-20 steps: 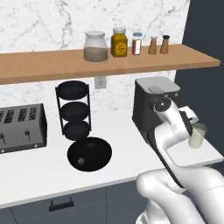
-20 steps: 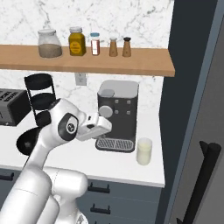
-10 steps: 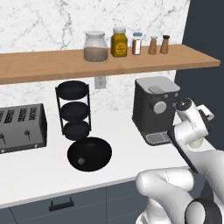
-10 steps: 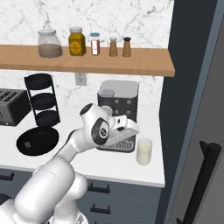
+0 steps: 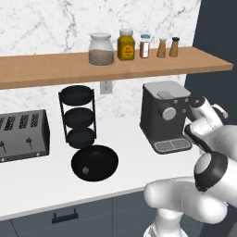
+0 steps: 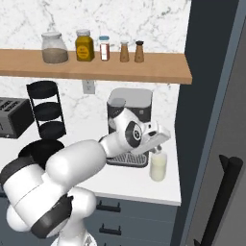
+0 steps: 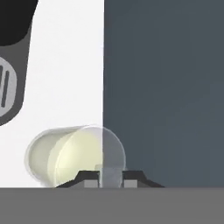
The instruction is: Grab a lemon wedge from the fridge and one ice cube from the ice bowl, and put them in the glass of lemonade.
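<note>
My gripper (image 6: 157, 148) hangs just above the glass of lemonade (image 6: 158, 166), a pale yellow tumbler right of the coffee machine. In the hand view the two fingertips hold a tiny pale grey ice cube (image 7: 108, 172) between them, so the gripper (image 7: 108, 177) is shut on it, directly over the glass's open mouth (image 7: 74, 158). The black ice bowl (image 5: 95, 162) sits on the counter in front of the tiered rack, with a small grey cube (image 5: 84, 170) lying in it. The dark grey fridge (image 6: 211, 96) stands right beside the glass. The lemon wedge is out of view.
The coffee machine (image 5: 164, 115) stands close to the left of the gripper. A three-tier black rack (image 5: 77, 118) and a toaster (image 5: 21, 134) are further left. A wooden shelf (image 5: 115, 65) with jars runs overhead. The fridge's black handle (image 6: 221, 202) is at the lower right.
The arm has swung right from in front of the coffee machine to a spot above the glass, carrying the cube. The jaws have not changed.
</note>
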Tool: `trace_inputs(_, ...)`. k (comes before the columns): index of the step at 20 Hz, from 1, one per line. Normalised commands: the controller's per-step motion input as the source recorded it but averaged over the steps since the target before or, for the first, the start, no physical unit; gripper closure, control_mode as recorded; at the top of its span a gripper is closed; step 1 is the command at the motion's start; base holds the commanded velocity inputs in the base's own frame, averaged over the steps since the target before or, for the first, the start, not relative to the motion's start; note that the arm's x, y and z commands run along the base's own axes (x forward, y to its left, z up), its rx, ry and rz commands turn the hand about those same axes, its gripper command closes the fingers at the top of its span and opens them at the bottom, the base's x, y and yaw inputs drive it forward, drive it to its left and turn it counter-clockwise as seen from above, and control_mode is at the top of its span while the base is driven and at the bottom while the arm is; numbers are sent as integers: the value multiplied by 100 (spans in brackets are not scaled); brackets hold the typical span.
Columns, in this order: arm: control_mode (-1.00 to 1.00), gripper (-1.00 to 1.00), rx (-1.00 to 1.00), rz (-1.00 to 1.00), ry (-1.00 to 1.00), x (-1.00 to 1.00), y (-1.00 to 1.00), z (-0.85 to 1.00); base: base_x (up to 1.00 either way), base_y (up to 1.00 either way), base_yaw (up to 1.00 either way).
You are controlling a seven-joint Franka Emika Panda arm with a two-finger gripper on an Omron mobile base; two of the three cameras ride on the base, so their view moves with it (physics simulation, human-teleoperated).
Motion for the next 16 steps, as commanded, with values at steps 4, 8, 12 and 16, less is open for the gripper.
trace_inputs(4, -100, 100, 0, 2, 0, 47, -15, -10, 0, 0, 0)
trace_inputs(8, -100, 100, 0, 3, 0, 24, -27, -23, 0, 0, 0)
trace_inputs(12, -100, 100, -3, 2, 0, 22, -8, -39, 0, 0, 0)
trace_inputs(16, -100, 100, -8, 0, 0, 18, 0, -48, 0, 0, 0)
